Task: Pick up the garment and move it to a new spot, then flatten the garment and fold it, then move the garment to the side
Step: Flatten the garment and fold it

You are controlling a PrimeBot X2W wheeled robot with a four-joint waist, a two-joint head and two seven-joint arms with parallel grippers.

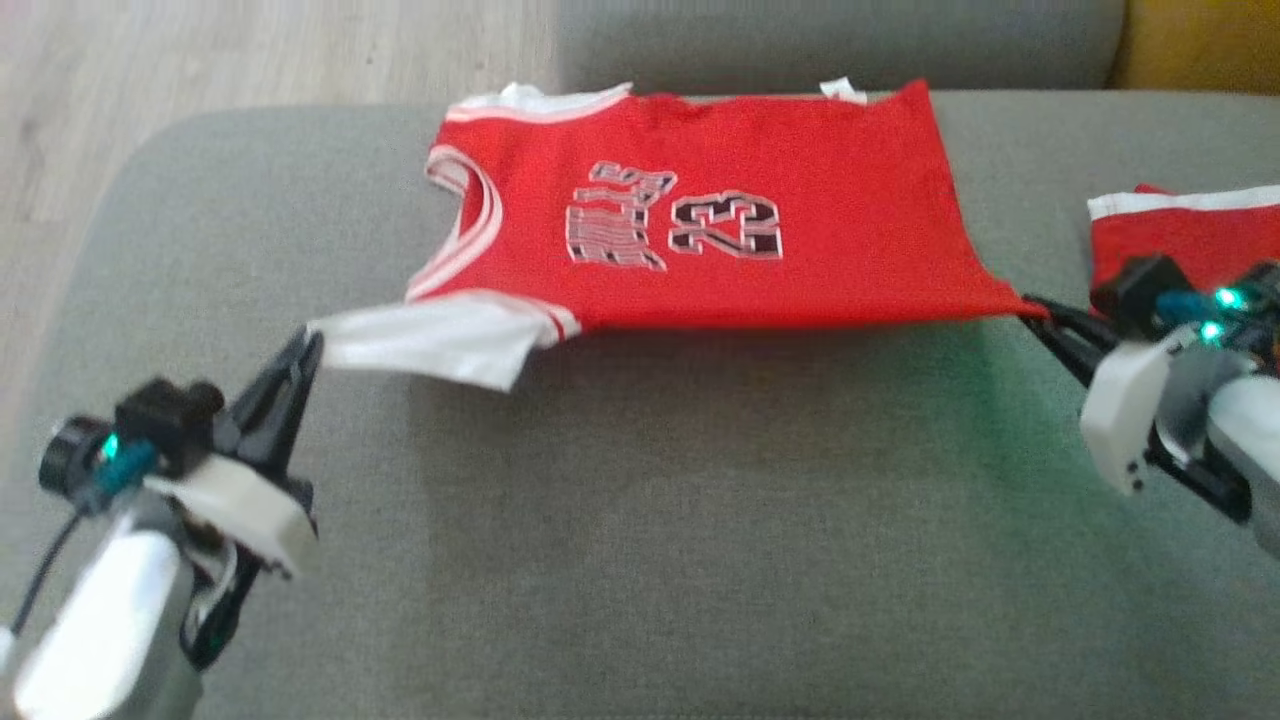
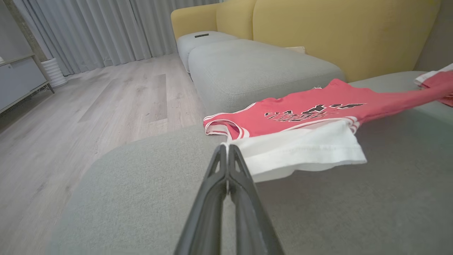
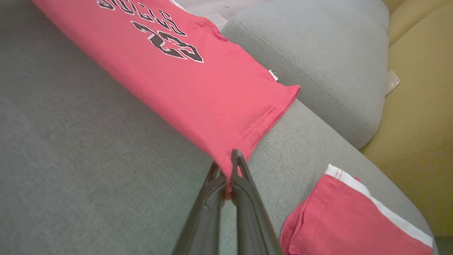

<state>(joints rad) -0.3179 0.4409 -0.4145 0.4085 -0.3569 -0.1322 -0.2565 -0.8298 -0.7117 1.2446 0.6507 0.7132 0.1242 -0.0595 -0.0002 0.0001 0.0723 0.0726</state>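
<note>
The red jersey, printed with a black and white 23, lies spread across the far half of a broad grey cushion. It is pulled taut between the two hands along its near edge. That edge stands a little off the fabric surface and throws a shadow beneath it, while the far edge rests on the cushion.

The left hand is clenched on the tip of a white flap at the jersey's near left corner, beside the striped armhole. The right hand is clenched on the red hem corner at the near right, its dark fingers pressed together over the cloth.

A second red garment with a white band lies folded on the same cushion to the far right, apart from the jersey.

The cushion is a woven grey with rounded corners. Beyond it sits another grey seat cushion, and a small dark object lies on a further one. A mustard-yellow sofa back rises behind them.

To the left, pale wood flooring runs to grey floor-length curtains. A white ribbed pot stands there beside a low cabinet.
</note>
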